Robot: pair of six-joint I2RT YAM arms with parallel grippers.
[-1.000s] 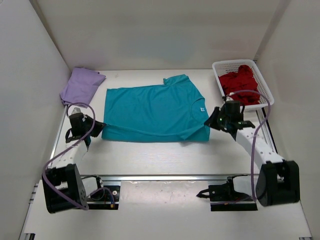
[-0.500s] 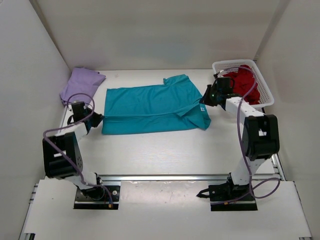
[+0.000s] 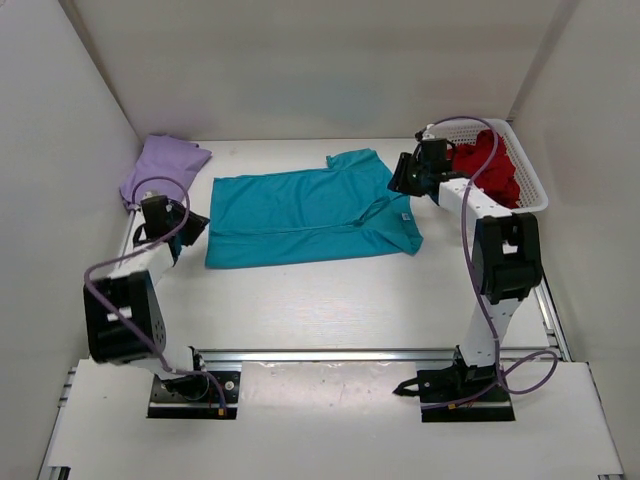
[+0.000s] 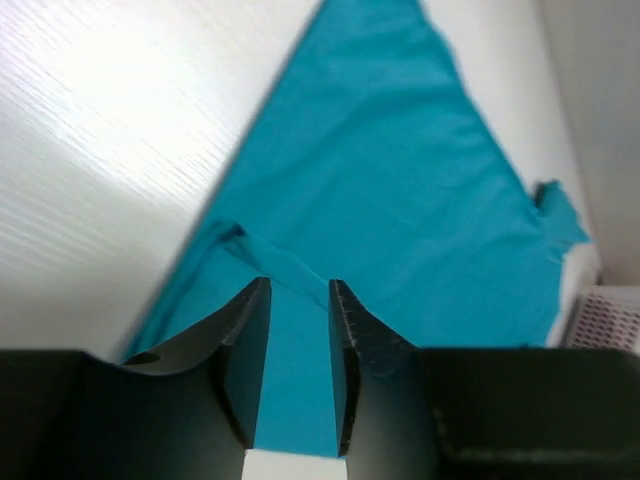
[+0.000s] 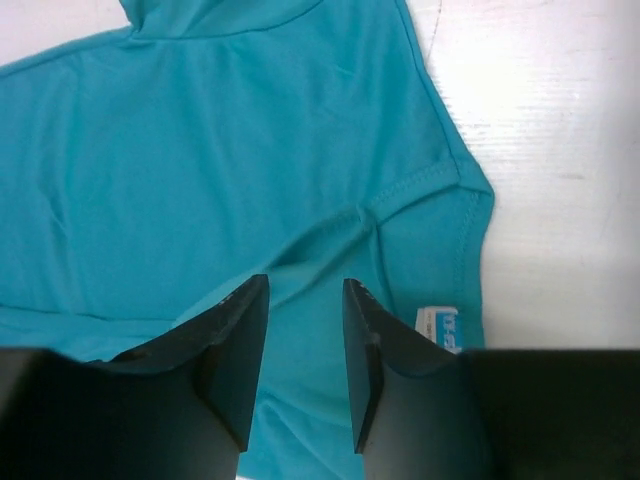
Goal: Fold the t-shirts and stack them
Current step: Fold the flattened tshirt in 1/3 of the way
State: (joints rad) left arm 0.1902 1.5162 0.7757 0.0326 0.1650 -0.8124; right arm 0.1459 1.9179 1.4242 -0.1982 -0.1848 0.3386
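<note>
One of three shirts is judged done: the lavender shirt lies folded into a compact bundle at the far left corner of the bench. The teal shirt is spread across the middle of the bench and is judged partly folded. Its near long edge is laid over toward the far side, so that a narrower band is formed. One sleeve sticks out at the far edge, and the collar is at the right end.

The left gripper is held at the shirt's left end, the right gripper over the collar end. In both wrist views the jaws are seen parted by a moderate gap, with cloth lying flat beneath and nothing pinched.

The red shirt is heaped, unfolded, in the basket at the far right.

By this reckoning, the teal shirt is yet to be folded crosswise and set on the lavender one. The red shirt is then to be taken out, spread, folded and stacked on top.
</note>
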